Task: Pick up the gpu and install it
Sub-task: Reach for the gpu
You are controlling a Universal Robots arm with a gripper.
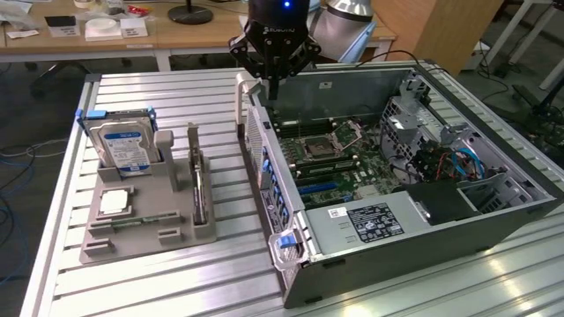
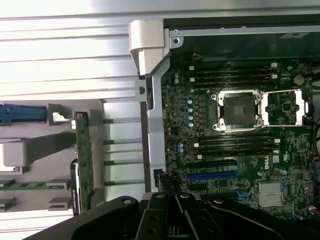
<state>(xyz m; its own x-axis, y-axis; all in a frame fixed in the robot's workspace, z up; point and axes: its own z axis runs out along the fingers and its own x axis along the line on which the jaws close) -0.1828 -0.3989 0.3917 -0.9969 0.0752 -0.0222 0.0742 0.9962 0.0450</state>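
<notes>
The gpu (image 1: 199, 188) is a thin dark card standing on edge in a slot of the grey holder (image 1: 141, 241), at the exterior view's left of the open computer case (image 1: 458, 218). In the wrist view the gpu (image 2: 83, 160) appears edge-on with a green face. My gripper (image 1: 273, 91) hangs above the case's rear corner, well apart from the card, fingers shut with nothing between them. Its dark body (image 2: 175, 220) sits over the motherboard (image 2: 235, 150), near the board's rear edge.
The holder also carries a silver hard drive (image 1: 123, 146) with a blue-white label, a small square chip (image 1: 115, 201) and a memory stick (image 1: 132, 221). All stand on a slatted aluminium table (image 1: 158, 290). A case latch (image 1: 284, 241) juts out near the front.
</notes>
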